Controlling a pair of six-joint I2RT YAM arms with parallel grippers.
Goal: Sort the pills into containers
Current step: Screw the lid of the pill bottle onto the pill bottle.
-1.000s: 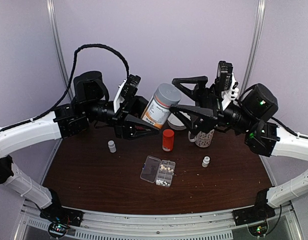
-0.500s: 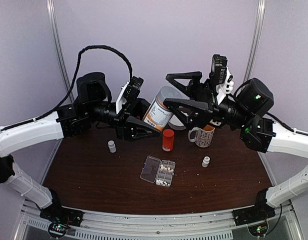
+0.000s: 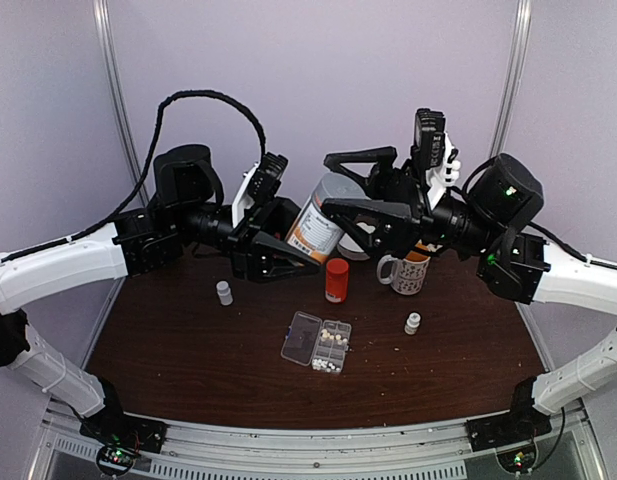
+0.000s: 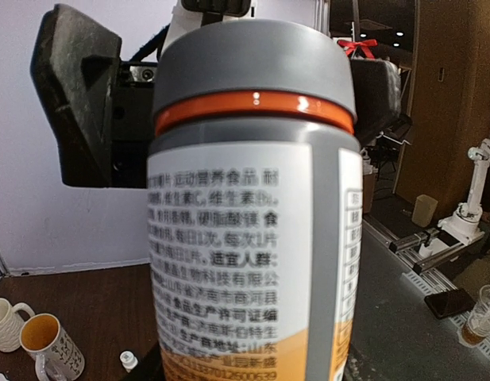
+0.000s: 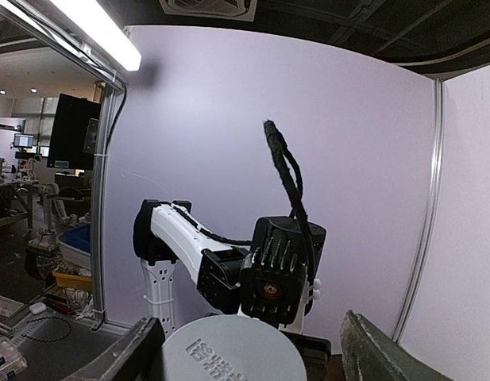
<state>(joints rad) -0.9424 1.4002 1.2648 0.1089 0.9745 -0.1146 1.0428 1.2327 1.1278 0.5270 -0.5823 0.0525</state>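
Note:
My left gripper (image 3: 300, 240) is shut on a big bottle (image 3: 321, 218) with a grey cap (image 3: 338, 185) and a white and orange label, held tilted above the table. In the left wrist view this bottle (image 4: 252, 206) fills the middle of the frame and hides the fingers. My right gripper (image 3: 340, 186) is open, one finger on each side of the grey cap (image 5: 225, 353), with a gap showing beside the right finger (image 5: 380, 353). The clear pill organizer (image 3: 303, 336) lies open on the table below, with white pills (image 3: 333, 343) in its cells.
An orange bottle (image 3: 336, 280) stands behind the organizer. Small white bottles stand at the left (image 3: 224, 292) and the right (image 3: 412, 323). Mugs (image 3: 408, 272) stand at the back right, under the right arm. The table's side walls are close.
My right gripper has moved left and up to the bottle's cap, and its jaws have narrowed a little. The left gripper and the bottle have stayed put.

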